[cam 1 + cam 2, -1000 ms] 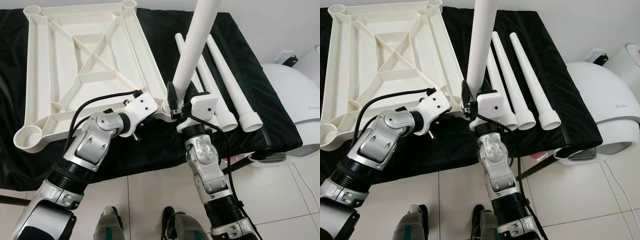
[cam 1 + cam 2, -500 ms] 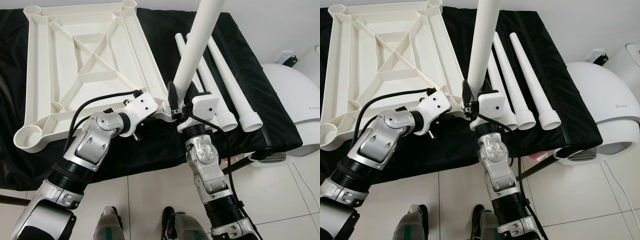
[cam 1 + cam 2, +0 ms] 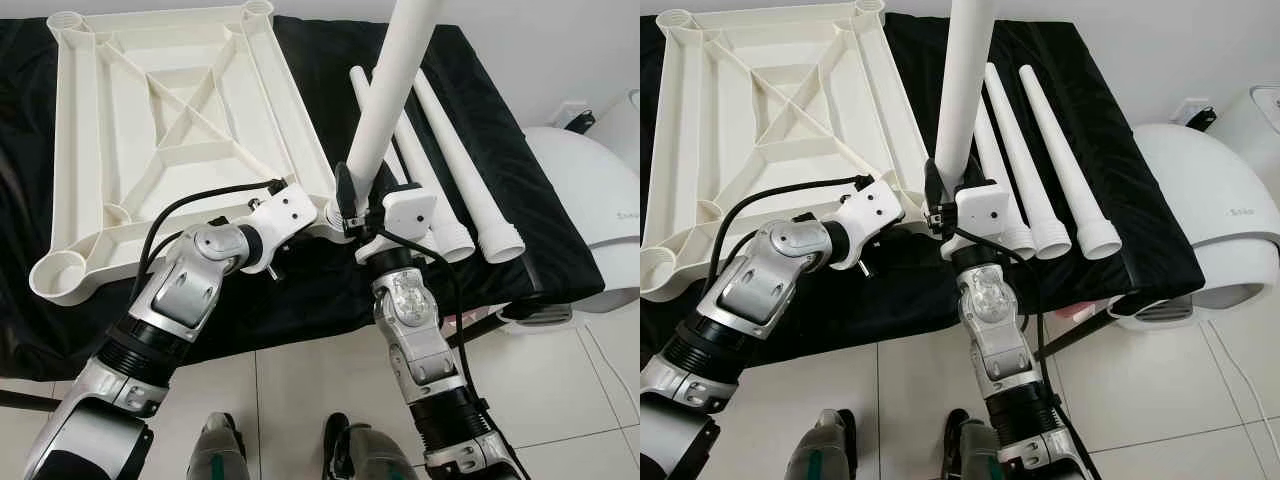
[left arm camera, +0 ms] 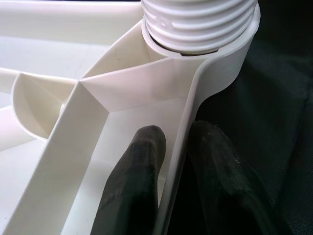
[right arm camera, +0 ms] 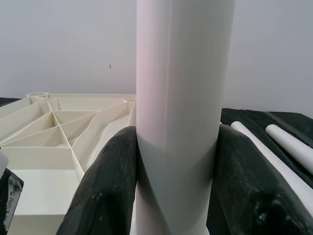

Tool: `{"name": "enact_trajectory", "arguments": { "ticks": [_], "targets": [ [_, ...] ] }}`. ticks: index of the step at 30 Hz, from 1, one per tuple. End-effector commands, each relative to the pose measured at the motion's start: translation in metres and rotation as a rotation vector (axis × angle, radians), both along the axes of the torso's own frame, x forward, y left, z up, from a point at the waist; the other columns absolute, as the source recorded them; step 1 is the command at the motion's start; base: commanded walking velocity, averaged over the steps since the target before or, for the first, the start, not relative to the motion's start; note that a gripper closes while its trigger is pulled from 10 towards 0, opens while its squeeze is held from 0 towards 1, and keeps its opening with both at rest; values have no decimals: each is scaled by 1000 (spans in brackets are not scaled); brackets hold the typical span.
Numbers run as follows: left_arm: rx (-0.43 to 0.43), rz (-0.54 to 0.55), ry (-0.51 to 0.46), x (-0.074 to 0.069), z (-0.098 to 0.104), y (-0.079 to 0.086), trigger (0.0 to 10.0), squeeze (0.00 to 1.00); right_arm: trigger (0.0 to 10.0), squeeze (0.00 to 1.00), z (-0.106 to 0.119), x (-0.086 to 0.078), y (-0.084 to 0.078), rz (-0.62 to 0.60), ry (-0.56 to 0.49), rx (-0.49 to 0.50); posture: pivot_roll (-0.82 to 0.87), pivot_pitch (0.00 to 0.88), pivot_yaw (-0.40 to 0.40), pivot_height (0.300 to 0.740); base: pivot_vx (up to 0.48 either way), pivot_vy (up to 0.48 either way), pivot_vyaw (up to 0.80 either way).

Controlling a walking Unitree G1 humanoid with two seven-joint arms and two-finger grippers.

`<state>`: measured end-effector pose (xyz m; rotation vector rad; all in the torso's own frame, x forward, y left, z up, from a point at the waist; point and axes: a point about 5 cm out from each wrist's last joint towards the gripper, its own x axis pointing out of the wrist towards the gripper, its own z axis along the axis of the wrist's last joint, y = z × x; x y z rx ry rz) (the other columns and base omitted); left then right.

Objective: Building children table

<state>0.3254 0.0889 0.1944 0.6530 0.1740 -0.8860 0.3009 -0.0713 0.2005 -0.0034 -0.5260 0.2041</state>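
Note:
The white table top [image 3: 170,130] lies upside down on a black-covered bench, its ribs facing up. At its near right corner socket [image 4: 230,63] a white leg [image 3: 385,110] stands almost upright, with its threaded end [image 4: 200,24] sitting in the socket. My right gripper [image 3: 358,195] is shut on this leg just above the socket, one black finger [image 5: 107,186] on each side. Beside that corner, my left gripper [image 3: 318,215] is shut on the table top's thin rim [image 4: 178,147]. Three spare legs [image 3: 1060,150] lie side by side on the cloth to the right.
The bench's black cloth [image 3: 500,130] ends close to the spare legs' flared ends. A white rounded appliance [image 3: 590,220] stands on the tiled floor [image 3: 300,390] at the right. An empty corner socket [image 3: 55,275] sits at the near left.
The top of the held leg sways slightly from side to side. Both grippers keep their holds and the table top stays put.

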Motion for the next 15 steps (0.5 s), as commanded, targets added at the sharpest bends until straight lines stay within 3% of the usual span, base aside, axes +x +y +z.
{"name": "enact_trajectory", "arguments": {
  "ticks": [1, 13, 14, 15],
  "targets": [
    [-8, -5, -81, 1, 18, 3, 10000, 0, 10000, 35, -36, 8, -42, -180, 157, -49, 100, 217, -51, 740, 0, 0, 0],
    [-7, -5, -83, 1, 19, 4, 10000, 0, 10000, 31, -37, 9, -43, -184, 170, -29, 101, 214, -52, 740, 0, 0, 0],
    [-7, -5, -83, 1, 19, 4, 10000, 0, 10000, 984, -38, 9, -43, -170, 178, -21, 101, 214, -52, 740, 0, 0, 0],
    [-7, -5, -83, 1, 19, 4, 10000, 0, 10000, 984, -38, 9, -43, -160, 183, -16, 101, 214, -52, 740, 0, 0, 0]
  ]
}}
